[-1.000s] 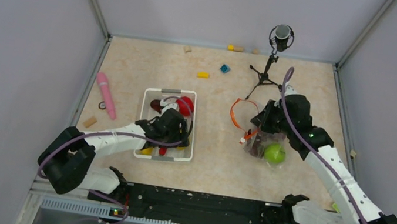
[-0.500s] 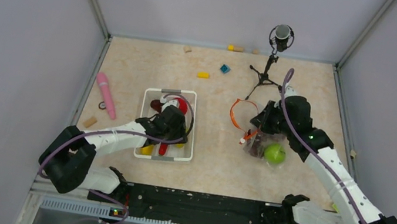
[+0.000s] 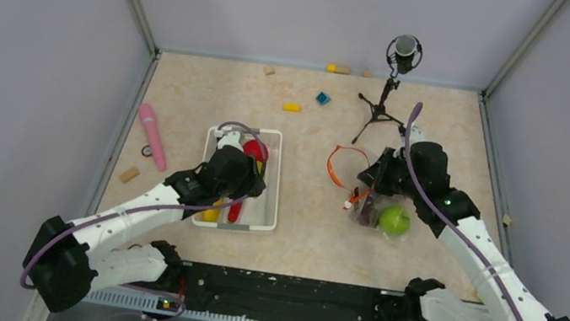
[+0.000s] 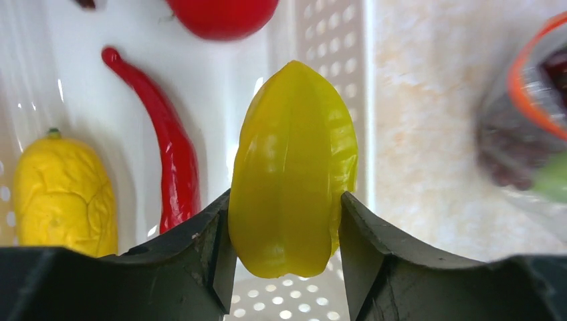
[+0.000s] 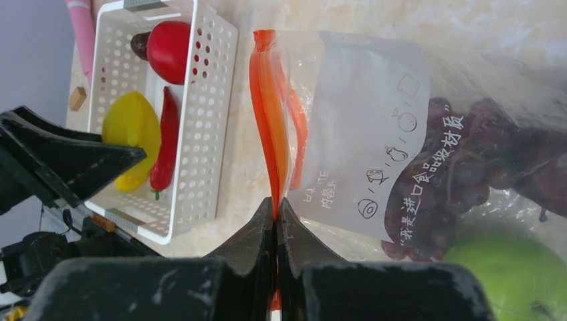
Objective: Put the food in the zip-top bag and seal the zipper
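Yellow fruit (image 4: 292,147) between jaws of left end effector (image 4: 284,200)

The left arm (image 3: 140,209) reaches forward and to the right from its base, its white links stretched low and the wrist angled down. The left gripper (image 4: 286,200) presses its black jaws against both sides of a yellow ridged plastic fruit (image 4: 292,160), which stands upright between them. The right arm (image 3: 480,245) bends at the elbow and reaches forward and inward. The right gripper (image 5: 275,208) is pinched fully together on the thin orange-red zipper strip (image 5: 266,114).
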`<action>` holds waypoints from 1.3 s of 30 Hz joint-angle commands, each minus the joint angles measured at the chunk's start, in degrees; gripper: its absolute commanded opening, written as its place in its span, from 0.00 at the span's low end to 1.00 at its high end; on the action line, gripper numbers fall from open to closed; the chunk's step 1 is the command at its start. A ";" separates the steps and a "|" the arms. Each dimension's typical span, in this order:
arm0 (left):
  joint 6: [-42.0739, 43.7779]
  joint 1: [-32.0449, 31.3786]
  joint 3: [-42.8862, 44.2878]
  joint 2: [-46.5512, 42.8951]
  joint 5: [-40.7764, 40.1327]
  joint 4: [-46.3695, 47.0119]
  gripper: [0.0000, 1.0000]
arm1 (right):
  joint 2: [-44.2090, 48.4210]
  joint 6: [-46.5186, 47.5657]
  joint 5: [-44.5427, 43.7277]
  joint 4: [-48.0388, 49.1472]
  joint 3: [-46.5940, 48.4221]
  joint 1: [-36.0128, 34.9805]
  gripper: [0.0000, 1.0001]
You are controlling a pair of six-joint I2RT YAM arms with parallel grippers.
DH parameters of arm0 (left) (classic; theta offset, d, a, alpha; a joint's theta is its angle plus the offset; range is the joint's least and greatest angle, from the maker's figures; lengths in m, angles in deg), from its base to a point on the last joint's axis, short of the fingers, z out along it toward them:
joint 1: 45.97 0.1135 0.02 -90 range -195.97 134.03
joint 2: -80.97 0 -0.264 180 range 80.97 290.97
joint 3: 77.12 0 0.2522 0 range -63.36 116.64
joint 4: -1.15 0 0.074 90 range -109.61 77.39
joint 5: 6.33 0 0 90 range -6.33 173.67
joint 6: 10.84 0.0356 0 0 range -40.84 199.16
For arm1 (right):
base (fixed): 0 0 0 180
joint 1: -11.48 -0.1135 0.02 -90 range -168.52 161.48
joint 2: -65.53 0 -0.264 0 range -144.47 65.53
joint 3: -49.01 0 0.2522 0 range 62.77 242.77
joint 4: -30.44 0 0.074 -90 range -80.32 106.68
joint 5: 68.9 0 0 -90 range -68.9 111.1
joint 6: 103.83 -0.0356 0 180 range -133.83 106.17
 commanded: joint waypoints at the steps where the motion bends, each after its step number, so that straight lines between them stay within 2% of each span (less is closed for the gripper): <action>1: 3.37 0.22 2.61 -6.94 1.82 4.90 0.23 | 1.69 0.33 4.39 4.50 -0.14 -0.16 0.00; 5: 7.49 0.13 0.66 -9.29 13.60 15.74 0.23 | 1.49 -0.01 8.76 5.53 -0.46 -0.12 0.00; 10: 8.90 -0.19 0.89 -6.93 29.20 26.28 0.23 | 1.01 -2.27 18.51 10.35 -1.11 -0.18 0.00; 13: 8.92 -1.48 2.07 -4.32 34.32 31.98 0.23 | 0.16 -4.21 22.71 12.50 -1.20 -0.12 0.00; 18: 9.20 -3.85 6.44 2.50 36.49 34.78 0.22 | -0.58 -7.27 24.36 15.30 -1.83 -0.12 0.00; 24: 7.42 -4.61 10.56 9.96 33.08 35.50 0.22 | 0.06 -8.35 28.10 19.05 -2.95 -0.12 0.00; 29: 5.90 -5.40 14.38 15.41 34.08 35.70 0.22 | 0.06 -8.46 29.64 20.52 -3.66 -0.12 0.00; 34: 6.07 -6.34 16.26 18.50 32.83 32.17 0.27 | 0.78 -9.87 29.92 23.98 -4.31 -0.22 0.00; 36: 6.38 -6.59 16.88 19.07 31.67 30.18 0.32 | 1.32 -10.67 29.74 24.58 -4.87 -0.16 0.00; 37: 6.61 -6.70 17.27 19.27 31.36 29.23 0.38 | 1.63 -10.83 29.49 25.77 -4.97 -0.19 0.00; 39: 7.08 -6.98 18.25 19.75 31.16 26.59 0.58 | 2.16 -11.03 28.59 26.26 -5.09 -0.18 0.00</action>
